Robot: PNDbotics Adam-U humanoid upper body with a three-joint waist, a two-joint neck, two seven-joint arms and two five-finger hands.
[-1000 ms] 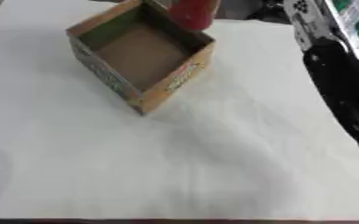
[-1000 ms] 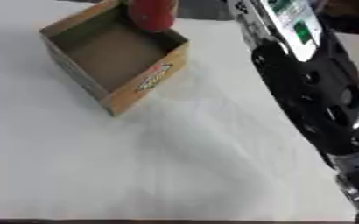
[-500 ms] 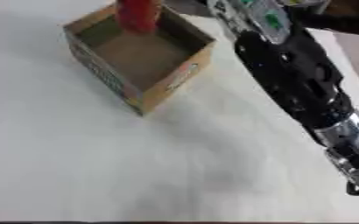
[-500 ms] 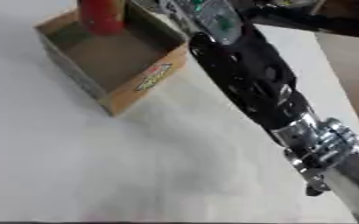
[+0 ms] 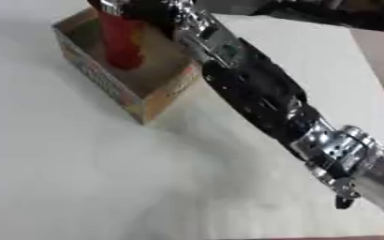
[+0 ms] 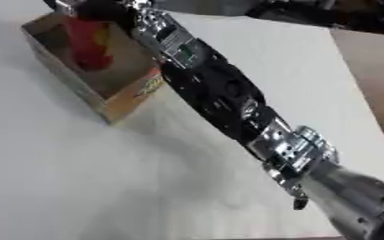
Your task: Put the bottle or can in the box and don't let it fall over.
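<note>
Placement under way at the upper left of the frame: the robot's right arm stretches diagonally from the lower right corner up to an open cardboard box, where a red bottle or can stands upright inside the walls, near the middle. The right hand sits at the top edge of the frame, at the top of the red container and partly cut off there; it looks closed on it, though the fingers cannot be made out clearly. The left hand appears in neither view. The box rests on a white table, set at an angle to the frame. Judging by how low the container sits, the lowering step seems nearly finished, though whether its base touches the box floor is unclear. The next move calls for settling it flat, then opening the fingers and lifting the hand straight away without nudging the container or the box wall.
</note>
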